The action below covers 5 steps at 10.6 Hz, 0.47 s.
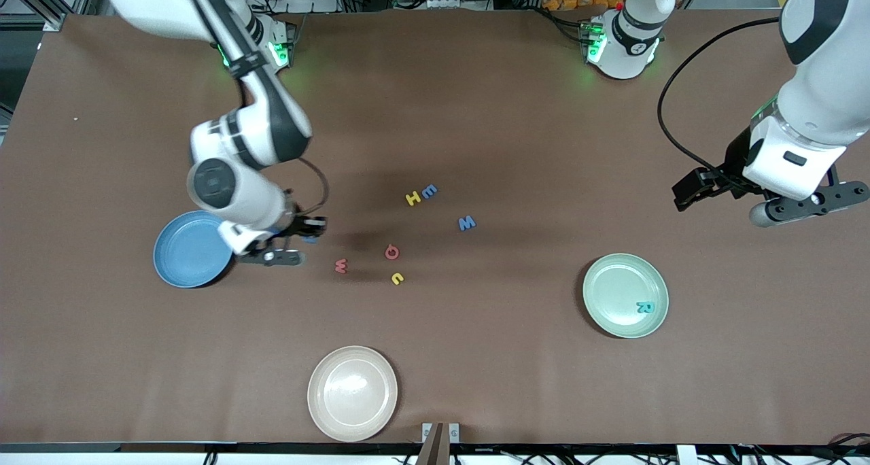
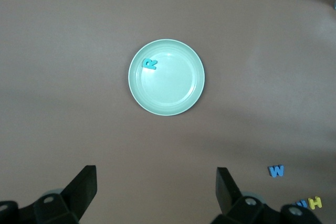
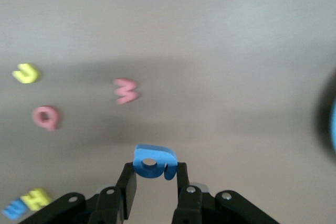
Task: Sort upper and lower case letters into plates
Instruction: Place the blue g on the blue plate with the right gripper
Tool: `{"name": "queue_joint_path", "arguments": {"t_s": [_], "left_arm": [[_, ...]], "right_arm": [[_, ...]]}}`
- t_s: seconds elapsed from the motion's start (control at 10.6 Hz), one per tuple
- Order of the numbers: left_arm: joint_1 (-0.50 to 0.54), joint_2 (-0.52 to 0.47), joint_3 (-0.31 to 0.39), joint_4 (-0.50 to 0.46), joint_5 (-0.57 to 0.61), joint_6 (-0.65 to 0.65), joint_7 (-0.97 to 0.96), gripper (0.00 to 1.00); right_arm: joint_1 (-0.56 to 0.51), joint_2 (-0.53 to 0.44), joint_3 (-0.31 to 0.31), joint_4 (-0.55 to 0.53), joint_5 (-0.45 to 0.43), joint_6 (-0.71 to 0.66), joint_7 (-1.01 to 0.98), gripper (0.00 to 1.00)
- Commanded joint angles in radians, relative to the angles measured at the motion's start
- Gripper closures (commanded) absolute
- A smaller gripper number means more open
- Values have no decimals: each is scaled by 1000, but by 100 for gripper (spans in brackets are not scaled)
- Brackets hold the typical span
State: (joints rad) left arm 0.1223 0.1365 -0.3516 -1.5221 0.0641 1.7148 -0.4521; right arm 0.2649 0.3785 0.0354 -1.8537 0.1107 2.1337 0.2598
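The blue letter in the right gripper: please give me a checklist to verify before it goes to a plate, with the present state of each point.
1. Grip: right gripper is shut on the blue letter: ok.
2. Which letter it is, and its case: cannot tell.
3. Blue plate beside the right gripper holds nothing visible: ok.
4. Mint green plate already holds the teal R, upper case: ok.
5. Left gripper is open, high over the table at the left arm's end, waiting: ok.
6. Red w lies on the table near the right gripper, apart from it: ok.
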Motion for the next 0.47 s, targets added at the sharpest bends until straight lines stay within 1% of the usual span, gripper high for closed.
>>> {"name": "queue_joint_path", "arguments": {"t_s": [0.0, 0.19, 0.38], "left_arm": [[2, -11, -3, -7, -30, -9, 24, 0], [-1, -6, -3, -7, -29, -9, 23, 0], [-33, 2, -15, -4, -29, -8, 18, 0]], "right_arm": [[-140, -56, 18, -81, 7, 5, -201, 98], [-229, -46, 17, -82, -11, 8, -336, 97], [-298, -23, 18, -78, -138, 28, -364, 96]]}}
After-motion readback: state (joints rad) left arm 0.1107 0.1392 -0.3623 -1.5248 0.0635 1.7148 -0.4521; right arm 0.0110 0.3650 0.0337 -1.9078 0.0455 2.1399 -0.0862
